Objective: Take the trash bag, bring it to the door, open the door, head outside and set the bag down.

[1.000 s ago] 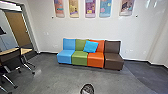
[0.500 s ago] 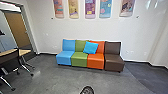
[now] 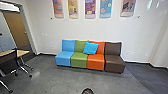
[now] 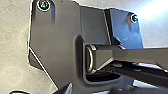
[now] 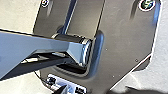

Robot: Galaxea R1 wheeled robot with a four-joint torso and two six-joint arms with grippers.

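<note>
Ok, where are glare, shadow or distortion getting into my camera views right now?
Head view: soft shine on the floor left of the sofa, pale streaks high on the wall, door frame leaning, likely wide-angle distortion; left wrist view: bluish-white glare beyond the base plate; right wrist view: dark patch, possibly shadow, beside the plate.

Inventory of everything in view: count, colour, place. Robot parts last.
wall: one at least, white, behind seats
floor: one, grey, below
armless seats: four, blue, green, orange, brown, in a row
cushion: one, light blue, against green and orange backs
wall panels: five, multicoloured, above seats
door: one, tan, far left
tables: count unclear, tan tops, left
dark rounded object: one, bottom centre, unidentifiable
plate: one, dark, wrist views
jointed bar: one, grey, beside plate
</note>
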